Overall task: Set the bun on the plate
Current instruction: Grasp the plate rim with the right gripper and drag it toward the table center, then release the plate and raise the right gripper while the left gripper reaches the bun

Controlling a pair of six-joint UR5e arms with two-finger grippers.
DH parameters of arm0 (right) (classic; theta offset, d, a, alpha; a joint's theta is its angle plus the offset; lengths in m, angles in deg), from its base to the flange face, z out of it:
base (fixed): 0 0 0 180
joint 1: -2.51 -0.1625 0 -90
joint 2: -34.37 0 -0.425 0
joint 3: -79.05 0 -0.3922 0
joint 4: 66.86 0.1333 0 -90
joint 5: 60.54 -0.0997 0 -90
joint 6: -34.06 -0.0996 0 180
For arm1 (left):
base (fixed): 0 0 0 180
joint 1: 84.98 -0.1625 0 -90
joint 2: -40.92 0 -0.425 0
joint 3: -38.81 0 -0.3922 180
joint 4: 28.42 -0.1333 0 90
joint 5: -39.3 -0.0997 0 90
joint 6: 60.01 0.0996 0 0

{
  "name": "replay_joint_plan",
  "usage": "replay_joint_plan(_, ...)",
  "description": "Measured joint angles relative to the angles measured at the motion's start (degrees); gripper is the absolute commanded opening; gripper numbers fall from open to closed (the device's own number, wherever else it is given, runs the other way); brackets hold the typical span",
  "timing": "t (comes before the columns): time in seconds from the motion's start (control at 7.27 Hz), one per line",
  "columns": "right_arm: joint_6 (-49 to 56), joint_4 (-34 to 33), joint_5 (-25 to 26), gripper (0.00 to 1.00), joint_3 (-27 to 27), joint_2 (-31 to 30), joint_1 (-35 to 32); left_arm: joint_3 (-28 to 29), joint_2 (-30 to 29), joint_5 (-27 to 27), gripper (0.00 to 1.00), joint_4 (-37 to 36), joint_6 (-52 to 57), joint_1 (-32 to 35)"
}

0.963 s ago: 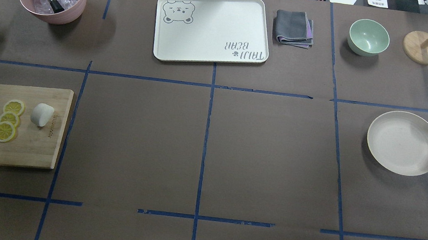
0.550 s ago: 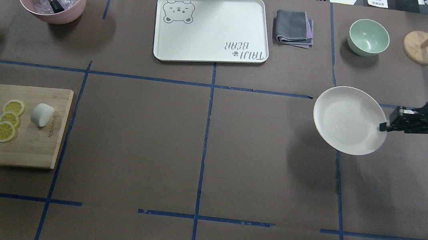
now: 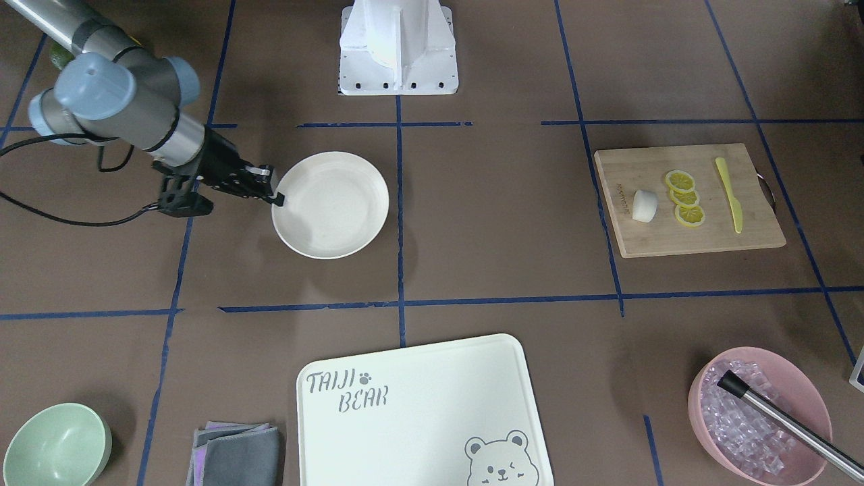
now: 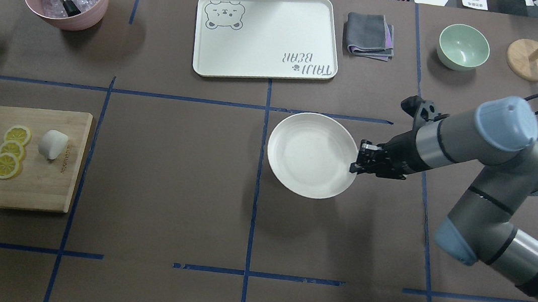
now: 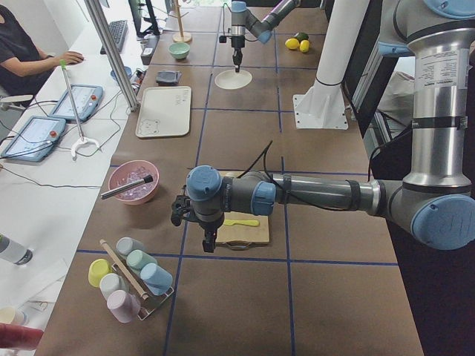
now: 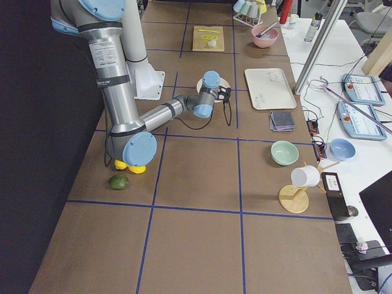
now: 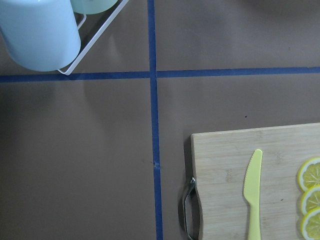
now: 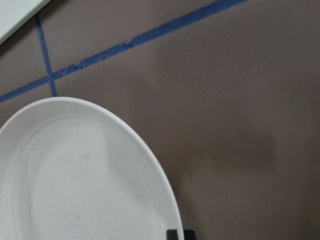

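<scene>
From the front, my right fingers [image 3: 268, 194] pinch the plate [image 3: 337, 216] by its rim, mid-bench; the bun [image 3: 644, 205] lies well apart on the cutting board [image 3: 682, 239]. From overhead, I should set the plate down level before letting go. From the left end, my left fingers [image 5: 210, 240] hover near the board; I cannot tell whether they are spread.

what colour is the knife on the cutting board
The knife is pale yellow, shown best in the left wrist view.

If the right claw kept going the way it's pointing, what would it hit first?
The plate: the right claw points downward, pinching its rim. Beneath that, probably the table.
</scene>
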Motion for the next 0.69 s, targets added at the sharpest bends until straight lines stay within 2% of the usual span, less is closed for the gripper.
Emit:
replay_joint_plan(0.28,-1.20,-9.48,6.26,0.00,-1.24,5.91,5.12,-0.07,0.72,1.32,1.00,5.05,-0.07,-0.32)
replay_joint_plan(0.69,-1.62,-13.09,9.26,0.00,-2.81,8.40,7.24,-0.12,1.20,2.75,1.00,6.15,-0.15,-0.95)
